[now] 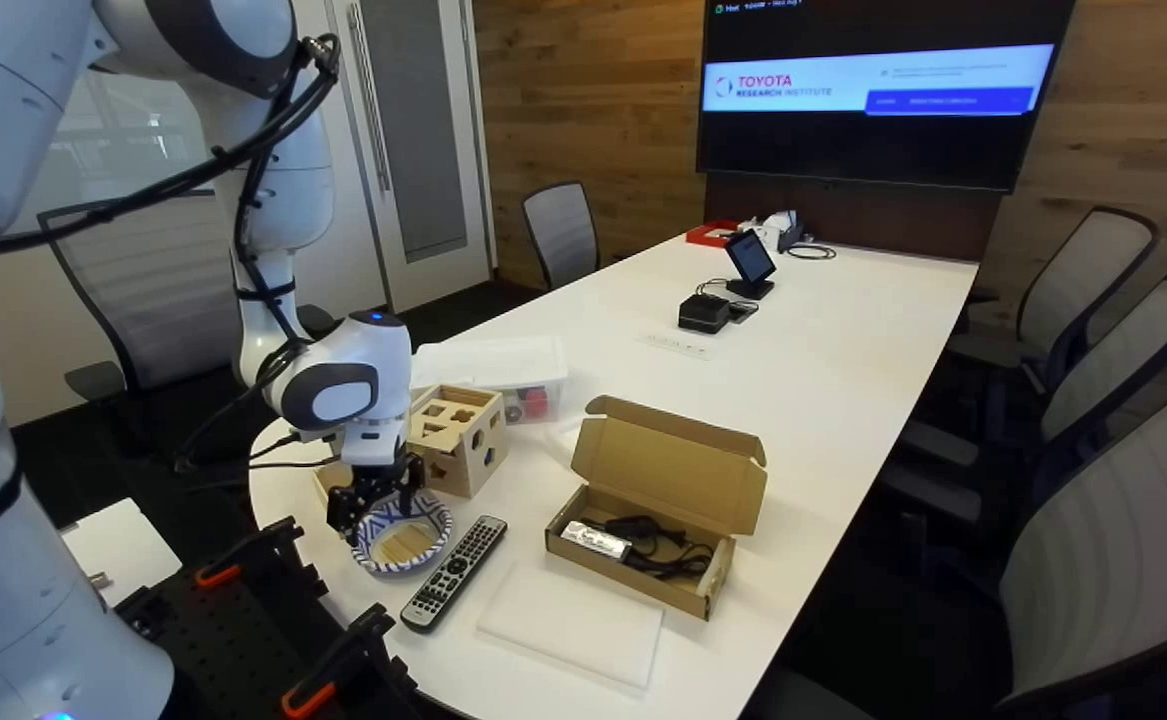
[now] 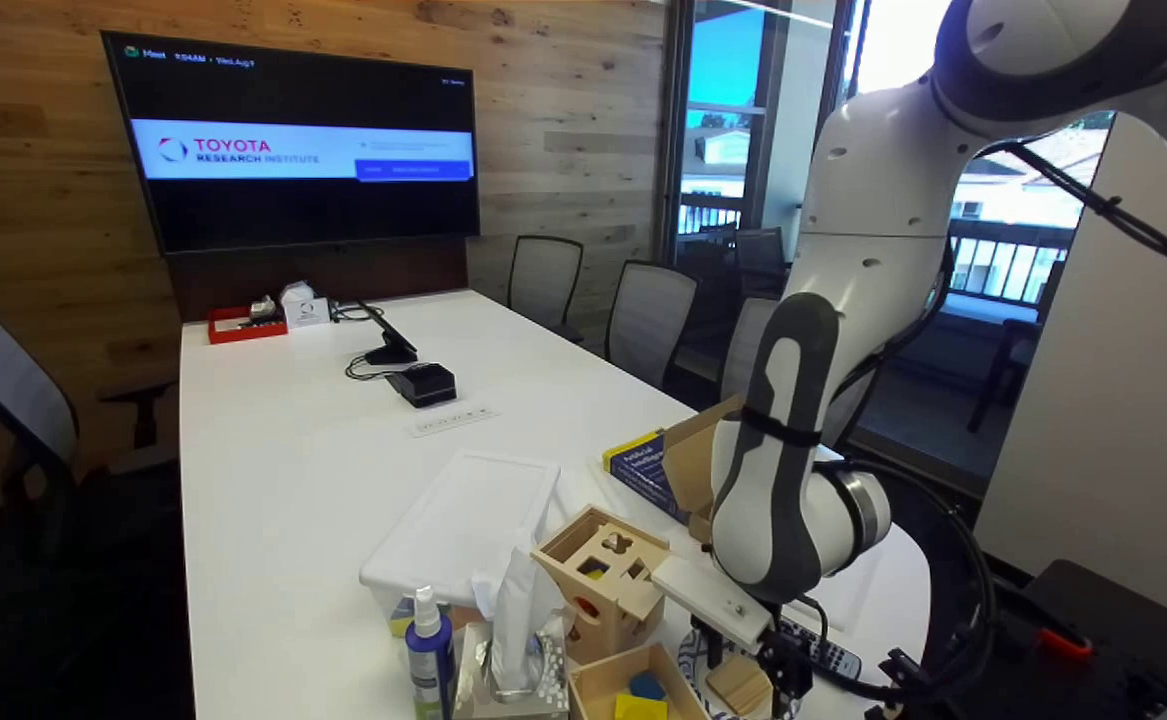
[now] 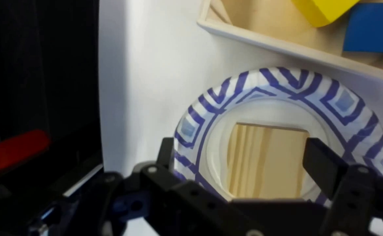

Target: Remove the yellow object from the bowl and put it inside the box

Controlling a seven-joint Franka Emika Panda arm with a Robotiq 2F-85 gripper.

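Left to right in an exterior view: the gripper (image 1: 377,518) hangs over the bowl (image 1: 438,520), where the wooden block (image 1: 406,545) lies; then come a wooden cube (image 1: 463,455), a remote (image 1: 455,573) and the cardboard box (image 1: 623,575), lid raised, cables (image 1: 648,532) inside. The wrist view shows the jaws spread on either side of the wooden block and, at upper right, a yellow block (image 3: 326,9) and a blue block (image 3: 373,28) in a wooden tray (image 3: 276,46). In an exterior view a spray bottle (image 2: 430,655), a tissue box (image 2: 478,680) and a book (image 2: 646,470) also appear; there the arm (image 2: 873,200) covers much of the cardboard box.
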